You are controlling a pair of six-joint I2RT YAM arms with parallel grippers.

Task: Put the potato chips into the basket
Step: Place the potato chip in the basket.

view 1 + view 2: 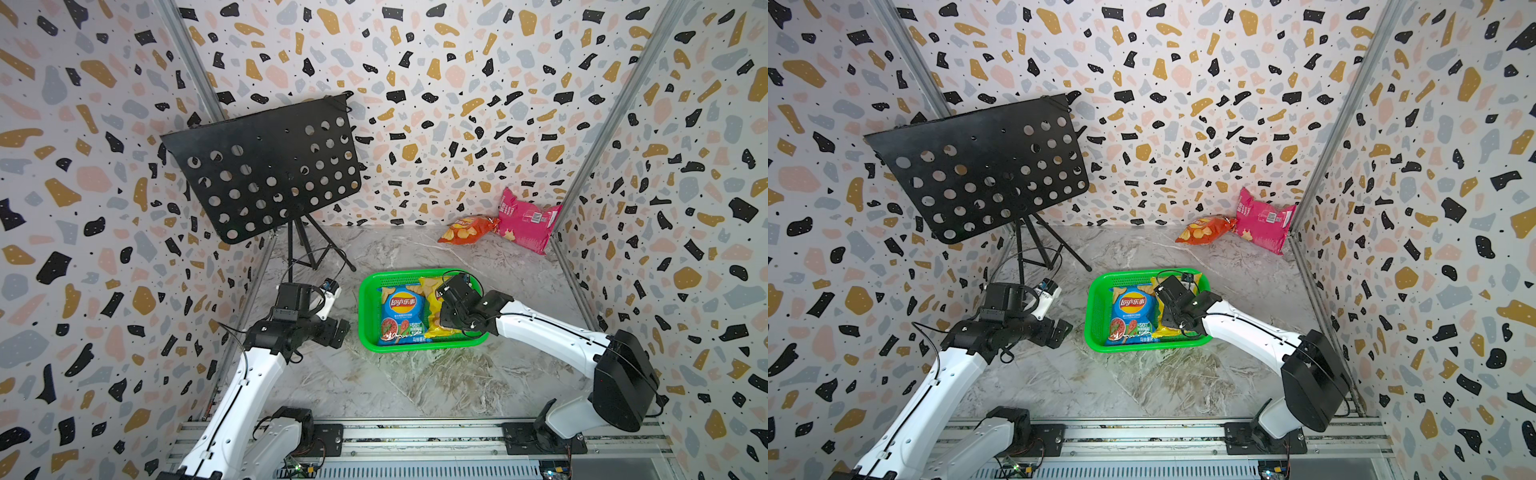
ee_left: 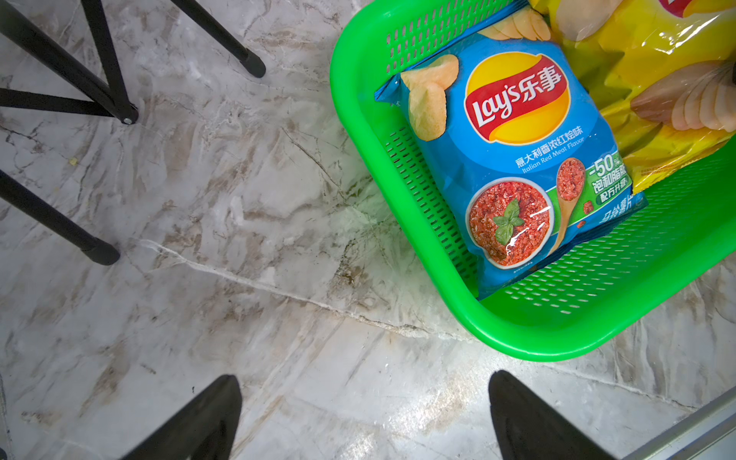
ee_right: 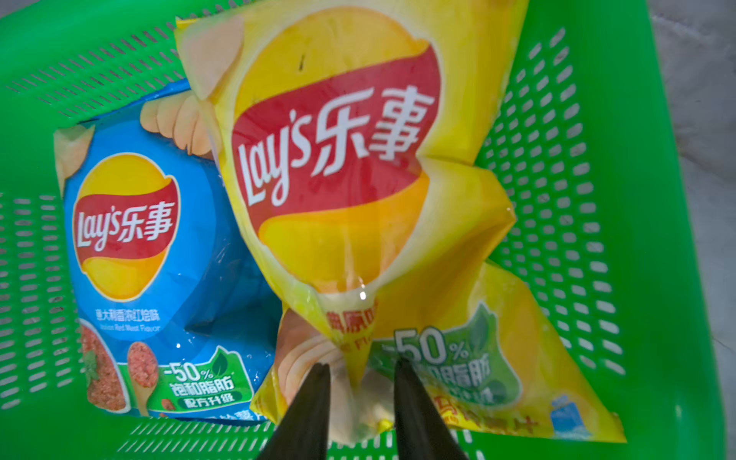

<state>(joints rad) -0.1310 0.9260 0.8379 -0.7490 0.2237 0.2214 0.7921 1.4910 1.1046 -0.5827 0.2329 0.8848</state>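
2 of 4 done: blue bag [image 1: 401, 313] and yellow bag [image 1: 430, 287] lie in the basket [image 1: 365, 316], right gripper [image 3: 362, 378] slightly parted astride a yellow fold, left gripper [image 2: 364, 398] wide apart; orange-red bag [image 1: 467, 230] and pink bag [image 1: 525, 222] lie far right.

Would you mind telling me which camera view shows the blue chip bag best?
The left wrist view: the blue chip bag lies nearly whole and sharp in the basket. The right wrist view shows it softer, its edge under the yellow bag. In both top views the bag is small.
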